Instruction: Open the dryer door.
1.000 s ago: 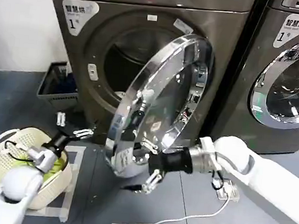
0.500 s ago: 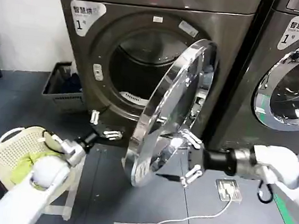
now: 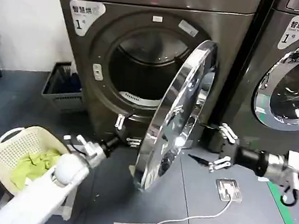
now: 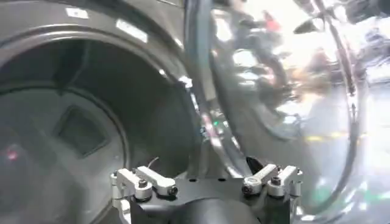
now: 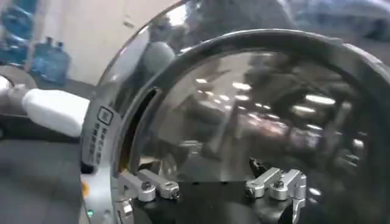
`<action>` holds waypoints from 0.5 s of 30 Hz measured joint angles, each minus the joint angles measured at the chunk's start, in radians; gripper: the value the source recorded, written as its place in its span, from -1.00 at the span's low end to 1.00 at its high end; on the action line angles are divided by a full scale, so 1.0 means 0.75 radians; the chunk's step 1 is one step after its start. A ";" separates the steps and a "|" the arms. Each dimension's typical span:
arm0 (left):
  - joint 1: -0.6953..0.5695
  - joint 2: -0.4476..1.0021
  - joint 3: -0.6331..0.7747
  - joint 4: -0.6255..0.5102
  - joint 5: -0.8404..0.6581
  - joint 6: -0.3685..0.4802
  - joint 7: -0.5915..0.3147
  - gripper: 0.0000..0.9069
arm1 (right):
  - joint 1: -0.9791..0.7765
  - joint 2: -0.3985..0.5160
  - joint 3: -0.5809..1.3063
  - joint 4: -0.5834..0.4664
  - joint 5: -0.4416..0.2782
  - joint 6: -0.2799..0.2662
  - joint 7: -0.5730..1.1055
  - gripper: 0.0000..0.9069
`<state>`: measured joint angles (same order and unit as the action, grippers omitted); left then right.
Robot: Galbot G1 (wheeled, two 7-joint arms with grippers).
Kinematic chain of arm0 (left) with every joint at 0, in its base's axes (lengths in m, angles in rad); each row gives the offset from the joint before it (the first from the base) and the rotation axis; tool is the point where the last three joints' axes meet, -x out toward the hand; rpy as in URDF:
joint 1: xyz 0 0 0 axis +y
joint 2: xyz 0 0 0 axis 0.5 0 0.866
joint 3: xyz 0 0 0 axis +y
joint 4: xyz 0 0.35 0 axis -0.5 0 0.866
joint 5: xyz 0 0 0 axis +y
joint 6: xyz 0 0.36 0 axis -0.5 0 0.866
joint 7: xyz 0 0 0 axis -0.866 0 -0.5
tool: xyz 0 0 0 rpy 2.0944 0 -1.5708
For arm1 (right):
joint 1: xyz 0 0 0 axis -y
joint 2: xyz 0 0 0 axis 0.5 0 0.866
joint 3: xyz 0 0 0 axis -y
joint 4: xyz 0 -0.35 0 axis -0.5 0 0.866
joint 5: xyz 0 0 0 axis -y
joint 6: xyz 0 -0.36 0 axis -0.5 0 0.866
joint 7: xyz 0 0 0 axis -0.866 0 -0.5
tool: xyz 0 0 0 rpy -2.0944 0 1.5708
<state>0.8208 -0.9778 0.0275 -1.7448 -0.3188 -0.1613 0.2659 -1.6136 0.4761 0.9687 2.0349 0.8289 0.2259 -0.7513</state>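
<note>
The grey dryer [image 3: 92, 47] marked 1 stands with its round chrome-rimmed door [image 3: 177, 112] swung far out, almost edge-on to me, and the dark drum [image 3: 143, 68] exposed. My right gripper [image 3: 221, 148] hangs open just right of the door's outer side, apart from it, with nothing between its fingers. The right wrist view has this gripper [image 5: 210, 184] facing the door's glass bowl [image 5: 244, 109]. My left gripper [image 3: 126, 132] is open low at the dryer's front, below the opening and left of the door's lower rim. Past the left gripper [image 4: 204, 182], the left wrist view takes in the drum [image 4: 73, 122] and the door rim [image 4: 207, 109].
A cream laundry basket [image 3: 6, 153] holding a green cloth [image 3: 29, 163] sits on the floor at the left. A grey bin [image 3: 61, 84] stands by the wall. A second machine [image 3: 292, 79] is on the right. A white cable and plug [image 3: 228, 190] lie on the floor.
The door has swung further open. My right gripper came off the door's lower rim and moved right. My left gripper reached rightward to the dryer's front.
</note>
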 joint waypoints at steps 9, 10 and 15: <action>-0.084 -0.043 0.089 0.035 -0.020 -0.021 0.006 1.00 | -0.387 0.374 0.472 0.023 -0.059 0.115 -0.020 1.00; -0.093 -0.048 0.097 0.040 -0.020 -0.024 0.007 1.00 | -0.414 0.422 0.514 0.023 -0.067 0.128 -0.020 1.00; -0.130 -0.073 0.135 0.065 -0.023 -0.035 0.009 1.00 | -0.494 0.628 0.675 0.024 -0.095 0.173 0.001 1.00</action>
<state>0.7234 -1.0327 0.1287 -1.6964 -0.3363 -0.1873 0.2725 -1.9843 0.9472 1.4747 2.0529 0.7573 0.3557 -0.7504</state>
